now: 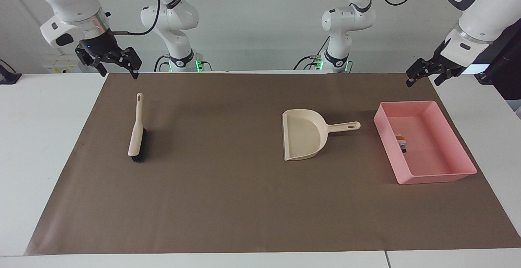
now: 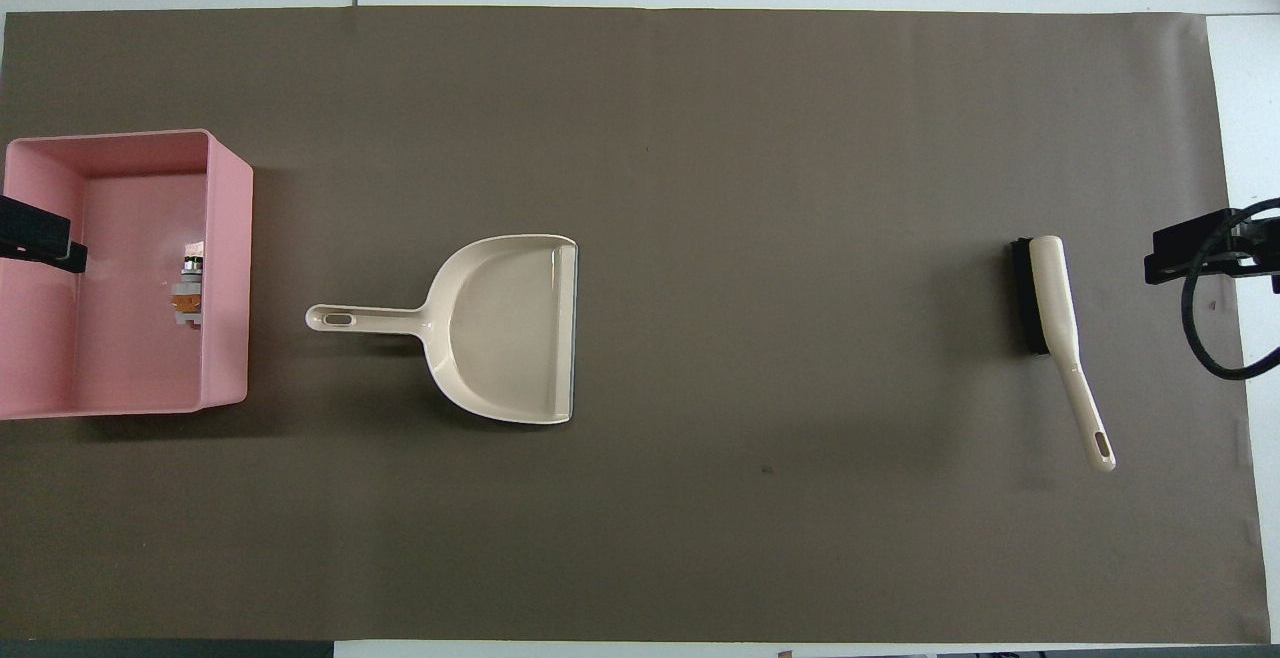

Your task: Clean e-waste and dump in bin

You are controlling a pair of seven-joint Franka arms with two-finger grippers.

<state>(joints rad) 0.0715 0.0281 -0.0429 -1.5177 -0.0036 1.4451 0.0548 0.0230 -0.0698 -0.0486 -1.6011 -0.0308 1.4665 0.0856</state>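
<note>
The pink bin (image 1: 437,177) stands on the brown mat at the left arm's end of the table, also in the overhead view (image 2: 228,238). The e-waste (image 1: 401,141) lies inside it by the wall beside the dustpan: a white stubby piece with orange marks and a black piece, touching, as the overhead view (image 2: 188,293) also shows. My left gripper (image 1: 422,80) hangs open and empty in the air over the mat's edge by the bin; its tip shows in the overhead view (image 2: 40,243). My right gripper (image 1: 119,73) hangs open and empty over the mat's edge above the brush.
A beige dustpan (image 1: 303,135) lies empty on the mat beside the bin, its handle pointing at the bin. A beige hand brush (image 1: 136,131) with black bristles lies toward the right arm's end. The bases of my two arms stand at the table's edge.
</note>
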